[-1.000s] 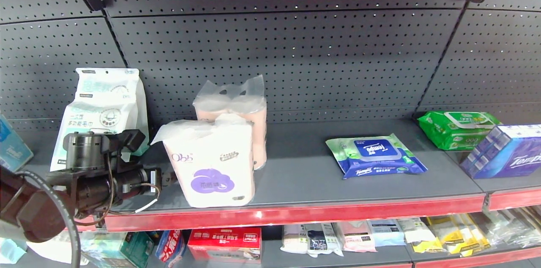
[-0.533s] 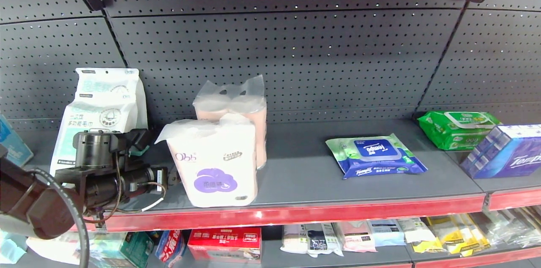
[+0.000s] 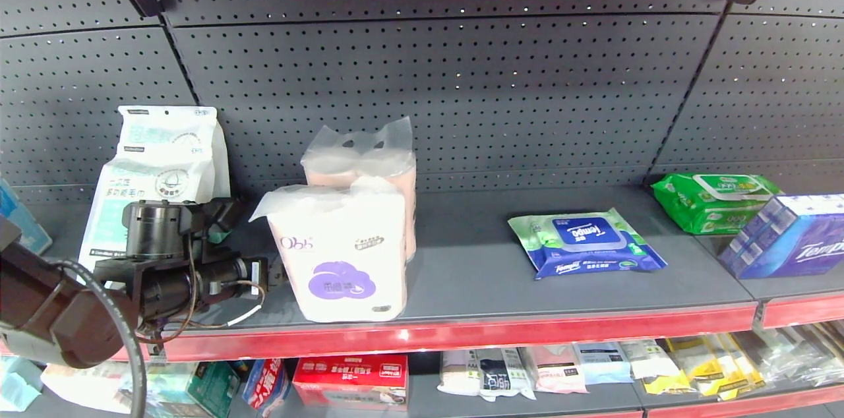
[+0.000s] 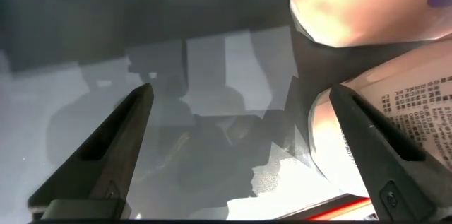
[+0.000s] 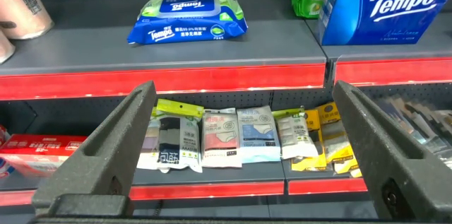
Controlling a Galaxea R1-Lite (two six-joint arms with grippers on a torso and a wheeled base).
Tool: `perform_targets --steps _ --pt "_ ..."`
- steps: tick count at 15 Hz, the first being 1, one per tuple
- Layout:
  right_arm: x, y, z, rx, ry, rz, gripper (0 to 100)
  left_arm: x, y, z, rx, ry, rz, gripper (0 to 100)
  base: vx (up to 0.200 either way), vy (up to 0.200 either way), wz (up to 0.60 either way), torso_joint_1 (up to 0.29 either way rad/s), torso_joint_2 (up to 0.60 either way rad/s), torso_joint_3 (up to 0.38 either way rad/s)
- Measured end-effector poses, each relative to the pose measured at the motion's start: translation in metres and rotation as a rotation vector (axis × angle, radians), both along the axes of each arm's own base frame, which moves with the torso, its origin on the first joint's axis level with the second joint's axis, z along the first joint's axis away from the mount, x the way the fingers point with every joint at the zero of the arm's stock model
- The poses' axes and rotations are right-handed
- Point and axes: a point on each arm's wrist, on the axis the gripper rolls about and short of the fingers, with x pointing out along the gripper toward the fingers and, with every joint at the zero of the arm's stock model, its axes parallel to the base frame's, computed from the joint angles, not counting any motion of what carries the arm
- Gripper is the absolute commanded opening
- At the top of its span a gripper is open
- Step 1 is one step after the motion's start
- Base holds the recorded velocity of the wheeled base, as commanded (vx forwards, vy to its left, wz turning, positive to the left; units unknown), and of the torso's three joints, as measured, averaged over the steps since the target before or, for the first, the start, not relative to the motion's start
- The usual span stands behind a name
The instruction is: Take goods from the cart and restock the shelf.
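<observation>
A white toilet-roll pack with purple print [image 3: 339, 260] stands upright at the front of the grey shelf [image 3: 475, 273]. A pink roll pack [image 3: 369, 167] stands right behind it. My left gripper [image 3: 273, 271] is low over the shelf, against the white pack's left side. In the left wrist view this gripper [image 4: 241, 93] is open, with the white pack [image 4: 402, 132] against one finger and nothing between the fingers. My right gripper [image 5: 244, 90] is open and empty, held back from the shelf front.
A white-green bag [image 3: 161, 174] leans on the back panel behind the left arm. Blue wipes [image 3: 585, 243], green wipes [image 3: 715, 200] and a blue tissue box [image 3: 784, 233] lie to the right. Bare shelf lies between the roll packs and the wipes. Goods fill the lower shelf.
My left arm has moved right along the shelf, and the white roll pack has slid slightly right with it. The other goods have stayed put.
</observation>
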Motion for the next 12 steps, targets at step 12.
perform_targets --steps 12 --pt "0.0000 0.0000 0.0000 0.000 0.000 0.000 100 -0.0056 0.0076 -0.0006 0.001 0.014 0.025 100 0.000 0.000 0.00 0.000 0.00 0.000"
